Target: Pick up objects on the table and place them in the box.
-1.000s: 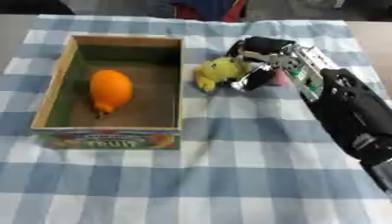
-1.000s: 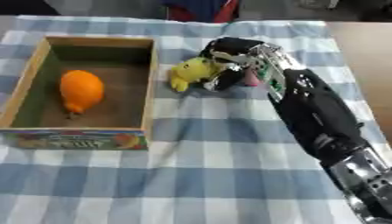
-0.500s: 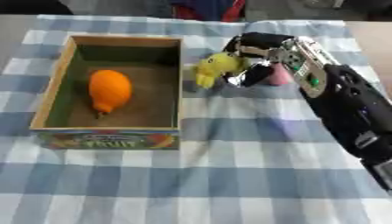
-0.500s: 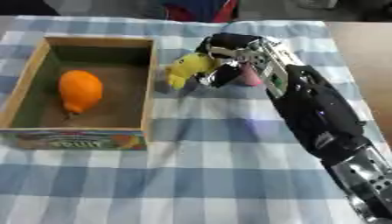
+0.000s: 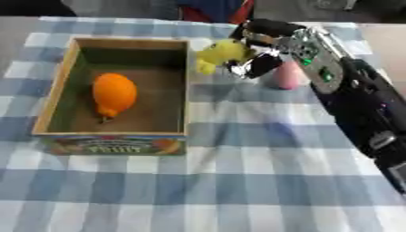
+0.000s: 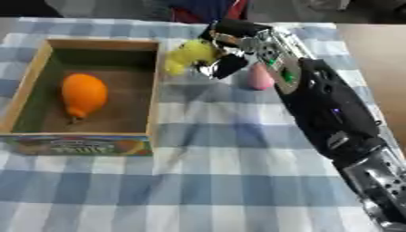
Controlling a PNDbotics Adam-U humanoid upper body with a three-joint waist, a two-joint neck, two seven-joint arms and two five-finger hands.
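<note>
Fingers of our right robot hand (image 5: 258, 50) curl round a yellow toy (image 5: 219, 53), held above the counter (image 5: 238, 181) just beside the box (image 5: 55, 97) at its right wall. An orange fruit (image 5: 113, 93) lies inside. A pink thing (image 5: 285, 76) stands behind our robot hand.

right arm (image 6: 329, 108): black shell | silver wrist plate, green lights | hand (image 6: 230, 50): black and silver

The colourful printed front panel (image 5: 111, 146) of the open wooden-sided box (image 5: 53, 90) carries lettering too blurred to read with certainty; no other text is legible.
</note>
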